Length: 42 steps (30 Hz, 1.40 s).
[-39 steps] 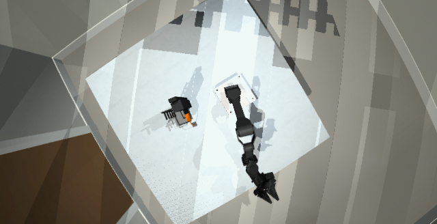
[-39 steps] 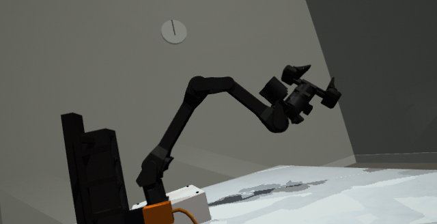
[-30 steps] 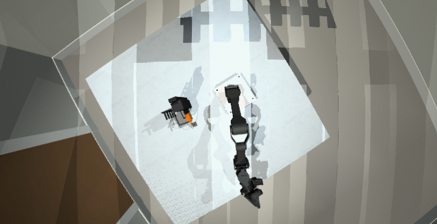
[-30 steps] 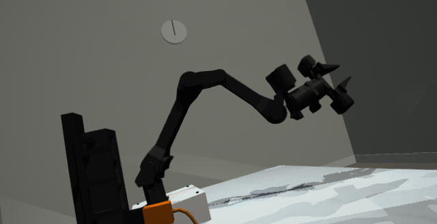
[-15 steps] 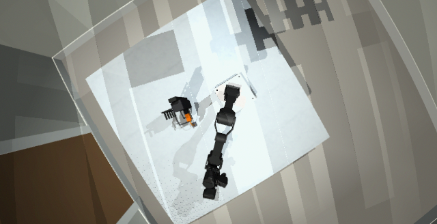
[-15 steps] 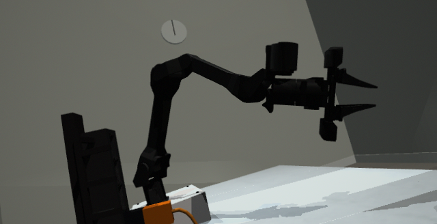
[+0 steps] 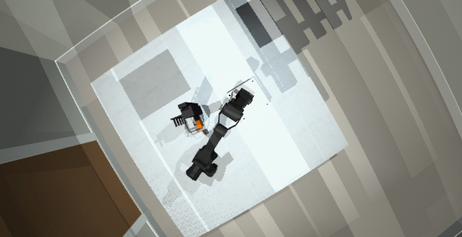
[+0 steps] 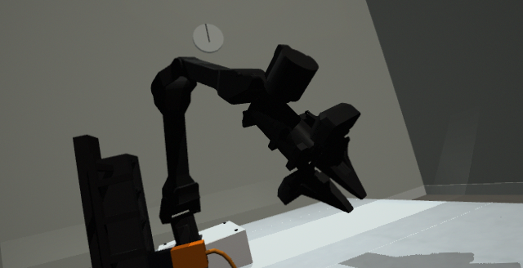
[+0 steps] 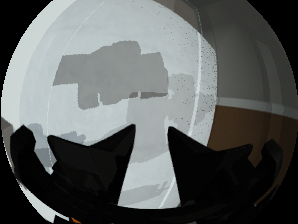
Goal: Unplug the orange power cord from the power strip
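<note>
One arm, one power strip point(image 8: 110, 211), one orange plug point(image 8: 189, 255).
Gripper point(image 8: 353, 200) partly closed, narrow gap, holding nothing, well apart from the strip above the table point(image 8: 409, 227).

orange plug point(image 8: 188, 254) cut off below

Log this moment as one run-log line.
phase: approach | gripper: partly open, empty, above table | orange plug: seated in power strip | contact: none
</note>
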### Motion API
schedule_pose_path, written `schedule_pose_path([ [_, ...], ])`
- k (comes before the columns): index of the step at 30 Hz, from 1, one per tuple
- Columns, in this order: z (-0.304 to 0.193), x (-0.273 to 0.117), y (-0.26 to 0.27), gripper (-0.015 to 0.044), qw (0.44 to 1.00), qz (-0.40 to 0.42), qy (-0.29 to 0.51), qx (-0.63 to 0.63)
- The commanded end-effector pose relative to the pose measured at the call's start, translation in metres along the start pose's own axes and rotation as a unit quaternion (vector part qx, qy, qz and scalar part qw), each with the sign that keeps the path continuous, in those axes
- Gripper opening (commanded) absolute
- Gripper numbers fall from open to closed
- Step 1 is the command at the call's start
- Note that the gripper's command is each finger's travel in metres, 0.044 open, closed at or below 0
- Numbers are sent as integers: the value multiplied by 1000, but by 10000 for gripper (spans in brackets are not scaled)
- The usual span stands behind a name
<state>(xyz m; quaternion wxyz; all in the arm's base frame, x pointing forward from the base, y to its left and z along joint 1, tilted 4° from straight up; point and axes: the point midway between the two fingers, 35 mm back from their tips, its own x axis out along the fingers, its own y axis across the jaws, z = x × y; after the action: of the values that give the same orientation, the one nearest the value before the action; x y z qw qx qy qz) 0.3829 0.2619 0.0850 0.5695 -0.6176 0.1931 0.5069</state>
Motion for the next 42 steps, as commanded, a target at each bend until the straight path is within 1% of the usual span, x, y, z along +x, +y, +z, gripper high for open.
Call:
schedule_pose_path([
  [1, -44, -18, 29, 160, 994, 70, 55, 58],
  [6, -102, -61, 77, 160, 964, 175, 134, 148],
  [9, -122, -86, 100, 160, 942, 225, 165, 184],
  [19, -125, -88, 102, 160, 941, 229, 167, 186],
  [42, -158, -103, 113, 160, 940, 229, 169, 186],
])
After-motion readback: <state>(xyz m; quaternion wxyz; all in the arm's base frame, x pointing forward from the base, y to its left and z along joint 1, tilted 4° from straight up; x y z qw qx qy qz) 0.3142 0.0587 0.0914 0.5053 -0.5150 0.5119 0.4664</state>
